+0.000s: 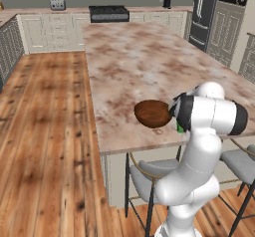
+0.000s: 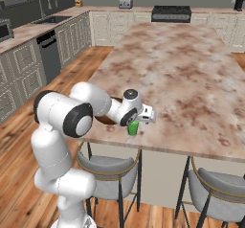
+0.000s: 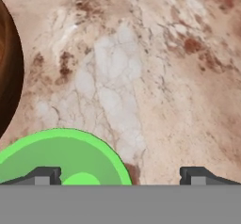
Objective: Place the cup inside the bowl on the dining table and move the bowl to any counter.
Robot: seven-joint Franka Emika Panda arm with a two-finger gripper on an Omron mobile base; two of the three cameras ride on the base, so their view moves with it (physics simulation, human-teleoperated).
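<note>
Poised low over the near edge of the dining table, the gripper hung with its fingers spread fully wide and empty, one tip over the green cup, apparently lining up a grasp. Just beside the cup sat the brown bowl, upright, ready to receive it. No labels or writing were legible.

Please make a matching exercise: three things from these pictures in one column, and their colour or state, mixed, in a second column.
Things:
1. cup
2. bowl
3. claw

Descriptions:
A. dark reddish-brown, wide and shallow
B. open, right above the table
C. bright green, near the table edge

Pairs: 1-C, 2-A, 3-B
</note>
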